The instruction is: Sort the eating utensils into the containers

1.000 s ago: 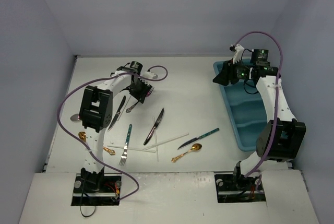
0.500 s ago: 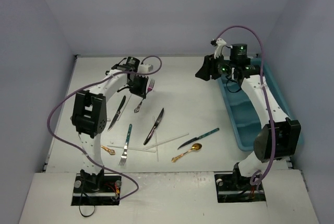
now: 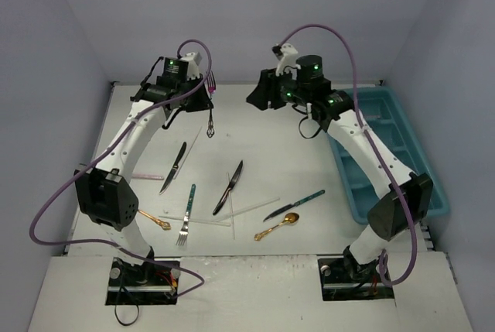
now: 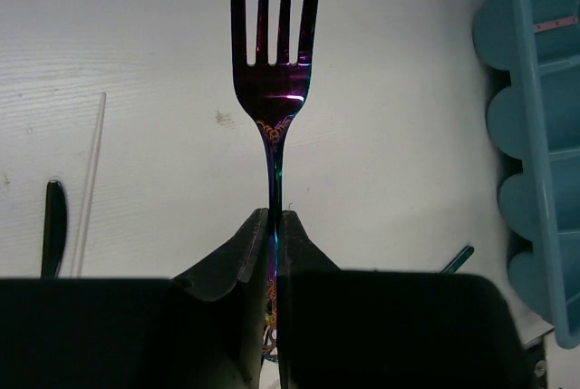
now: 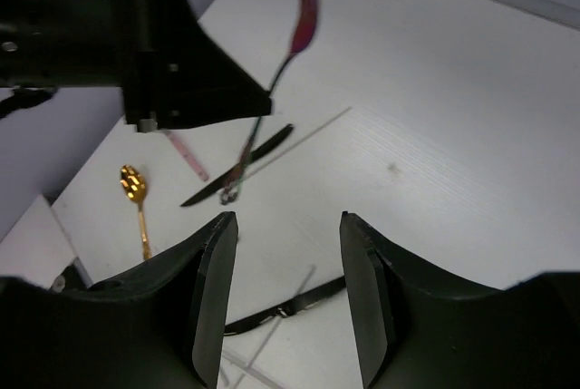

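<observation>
Top external: two forks [image 3: 186,216] [image 3: 210,119], two gold spoons [image 3: 157,221] [image 3: 277,227]

Top camera looks down on the whole table [image 3: 278,154] from behind. Both close wrist cameras apparently share the fork [image 4: 275,90].

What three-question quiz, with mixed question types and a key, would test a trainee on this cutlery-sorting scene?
1. True or false: the left gripper is shut on the handle of the fork, lifted clear of the surface.
2. Multiple choice: the right gripper is
A) clamped on a dark knife
B) open with nothing between its fingers
C) shut on a gold spoon
3. Fill in the blank: the teal tray lies on the robot's ____ side.

Key: 1 true; 2 B; 3 right.
</observation>
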You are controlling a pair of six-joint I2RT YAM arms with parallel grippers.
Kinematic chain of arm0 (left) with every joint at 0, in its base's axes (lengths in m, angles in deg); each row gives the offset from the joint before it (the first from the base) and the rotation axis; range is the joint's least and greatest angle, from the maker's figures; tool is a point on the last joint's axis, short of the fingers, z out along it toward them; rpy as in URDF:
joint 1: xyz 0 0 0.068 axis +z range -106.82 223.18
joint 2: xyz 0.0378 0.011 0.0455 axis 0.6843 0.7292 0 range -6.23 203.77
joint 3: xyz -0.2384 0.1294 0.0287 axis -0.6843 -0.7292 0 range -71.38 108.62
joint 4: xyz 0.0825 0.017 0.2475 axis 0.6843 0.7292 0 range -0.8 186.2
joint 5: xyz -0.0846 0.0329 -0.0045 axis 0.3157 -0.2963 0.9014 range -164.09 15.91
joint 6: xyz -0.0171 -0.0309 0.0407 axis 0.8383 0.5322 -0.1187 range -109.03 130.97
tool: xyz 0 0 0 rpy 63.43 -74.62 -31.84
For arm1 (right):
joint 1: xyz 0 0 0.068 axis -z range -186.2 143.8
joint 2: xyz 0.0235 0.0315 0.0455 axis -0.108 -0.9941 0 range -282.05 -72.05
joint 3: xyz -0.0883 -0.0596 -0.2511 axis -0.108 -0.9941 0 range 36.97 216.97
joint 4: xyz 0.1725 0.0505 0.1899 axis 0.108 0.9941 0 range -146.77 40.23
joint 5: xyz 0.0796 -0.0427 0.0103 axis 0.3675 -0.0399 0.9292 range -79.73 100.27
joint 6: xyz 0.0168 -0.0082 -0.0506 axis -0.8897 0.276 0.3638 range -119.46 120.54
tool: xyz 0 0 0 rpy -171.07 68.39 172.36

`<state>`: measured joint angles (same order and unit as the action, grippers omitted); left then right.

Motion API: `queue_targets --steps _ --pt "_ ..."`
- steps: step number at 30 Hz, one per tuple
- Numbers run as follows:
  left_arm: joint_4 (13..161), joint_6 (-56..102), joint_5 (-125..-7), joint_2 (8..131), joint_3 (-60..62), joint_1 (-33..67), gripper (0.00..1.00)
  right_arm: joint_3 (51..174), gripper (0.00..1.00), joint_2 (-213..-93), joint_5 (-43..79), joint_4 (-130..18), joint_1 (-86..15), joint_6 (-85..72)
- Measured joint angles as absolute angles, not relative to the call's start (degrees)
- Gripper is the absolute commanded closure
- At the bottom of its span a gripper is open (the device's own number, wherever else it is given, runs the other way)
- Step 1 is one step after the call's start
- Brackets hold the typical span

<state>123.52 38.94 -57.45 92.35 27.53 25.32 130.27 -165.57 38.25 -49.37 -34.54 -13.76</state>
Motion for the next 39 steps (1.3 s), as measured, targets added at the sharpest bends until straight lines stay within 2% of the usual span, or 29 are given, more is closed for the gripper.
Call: queue_targets --steps 5,14,20,39 --pt "123.29 43.84 -55.71 92.33 27.53 26.18 1.0 132.52 0.57 -169.67 39.15 -50.32 -40.69 -15.27" --pt "120.25 49.01 -51.06 91.09 25.81 27.24 1.0 132.89 0.61 -175.55 39.68 -50.35 -44.87 -15.33" --pt "118.14 50.9 -48.63 89.78 23.72 27.24 1.0 134.85 0.67 -177.17 39.68 -50.47 -45.47 -15.09" --pt "114.46 52.76 -45.7 85.93 19.55 27.24 1.0 137.69 0.71 -177.91 39.68 -51.26 -43.78 -13.89"
